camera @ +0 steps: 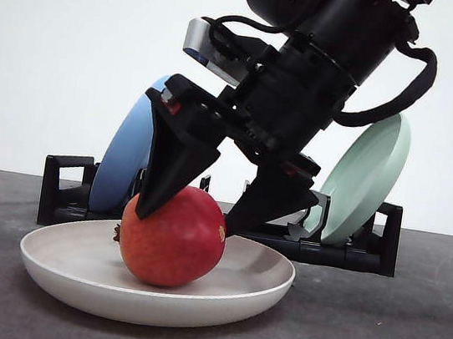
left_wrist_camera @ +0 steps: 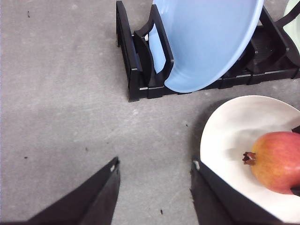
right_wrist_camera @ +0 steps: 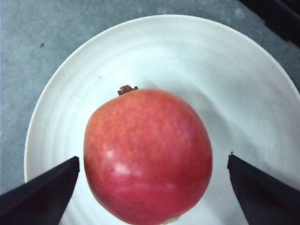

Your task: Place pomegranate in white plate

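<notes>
The pomegranate (camera: 173, 236) sits in the white plate (camera: 256, 287), a little toward three o'clock of its middle, resting on the dish. My right tool (camera: 188, 215) straddles it with jaws apart, one tip perhaps touching the skin. I judge a straight lift best, so neither tip nudges the fruit. My left tool (left_wrist_camera: 154, 197) hangs open over the table (left_wrist_camera: 56, 93).
</notes>
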Robot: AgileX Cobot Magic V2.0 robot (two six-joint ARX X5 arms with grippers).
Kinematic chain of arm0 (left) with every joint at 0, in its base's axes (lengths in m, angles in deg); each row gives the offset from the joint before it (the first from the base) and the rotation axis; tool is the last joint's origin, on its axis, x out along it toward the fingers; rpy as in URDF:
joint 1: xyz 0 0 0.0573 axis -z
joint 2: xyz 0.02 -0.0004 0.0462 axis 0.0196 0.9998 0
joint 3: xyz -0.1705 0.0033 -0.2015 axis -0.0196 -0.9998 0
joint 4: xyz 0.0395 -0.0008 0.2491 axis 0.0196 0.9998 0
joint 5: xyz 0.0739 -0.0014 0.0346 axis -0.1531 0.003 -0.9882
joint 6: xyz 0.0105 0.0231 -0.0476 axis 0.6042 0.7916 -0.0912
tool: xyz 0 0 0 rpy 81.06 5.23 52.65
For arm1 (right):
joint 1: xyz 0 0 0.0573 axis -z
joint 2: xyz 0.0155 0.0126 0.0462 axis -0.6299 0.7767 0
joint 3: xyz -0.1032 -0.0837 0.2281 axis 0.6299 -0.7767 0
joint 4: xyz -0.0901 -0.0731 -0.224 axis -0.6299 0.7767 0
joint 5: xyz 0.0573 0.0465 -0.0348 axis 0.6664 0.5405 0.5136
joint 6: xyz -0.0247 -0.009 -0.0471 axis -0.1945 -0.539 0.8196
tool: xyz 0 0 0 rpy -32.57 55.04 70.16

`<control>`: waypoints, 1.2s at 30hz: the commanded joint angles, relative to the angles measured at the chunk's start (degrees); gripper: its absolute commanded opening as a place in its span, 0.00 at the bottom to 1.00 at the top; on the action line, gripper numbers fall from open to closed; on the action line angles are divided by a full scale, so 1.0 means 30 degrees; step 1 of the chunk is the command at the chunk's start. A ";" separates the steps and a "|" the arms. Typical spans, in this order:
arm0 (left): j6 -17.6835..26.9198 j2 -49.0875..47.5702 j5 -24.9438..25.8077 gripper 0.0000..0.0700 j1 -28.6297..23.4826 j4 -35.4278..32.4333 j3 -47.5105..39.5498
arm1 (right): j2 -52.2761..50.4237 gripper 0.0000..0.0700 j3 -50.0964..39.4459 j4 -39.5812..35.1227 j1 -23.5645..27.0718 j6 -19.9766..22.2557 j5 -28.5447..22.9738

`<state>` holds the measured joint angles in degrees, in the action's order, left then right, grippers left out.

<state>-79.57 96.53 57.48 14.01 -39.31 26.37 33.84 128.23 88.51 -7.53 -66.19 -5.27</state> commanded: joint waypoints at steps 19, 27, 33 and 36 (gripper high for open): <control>-0.0324 0.0131 0.0029 0.39 0.0051 -0.0109 0.0255 | -0.9829 0.84 -0.6840 -0.4120 0.2516 -0.0337 0.0068; -0.0459 0.0131 0.0029 0.39 0.0051 -0.0124 0.0255 | -1.4968 0.84 -0.9191 -0.1268 0.6796 -0.0342 0.0026; -0.0468 0.0131 0.0029 0.39 0.0051 -0.0172 0.0255 | -1.6675 0.84 -0.9224 -0.0577 0.9639 0.0051 0.0019; -0.0631 0.0131 0.0029 0.39 0.0051 -0.0208 0.0255 | -1.6758 0.84 -0.9224 -0.0904 1.0112 0.0152 -0.0045</control>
<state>-81.01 96.53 57.48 14.01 -39.31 26.37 -16.67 100.23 86.22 22.89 -66.47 -5.35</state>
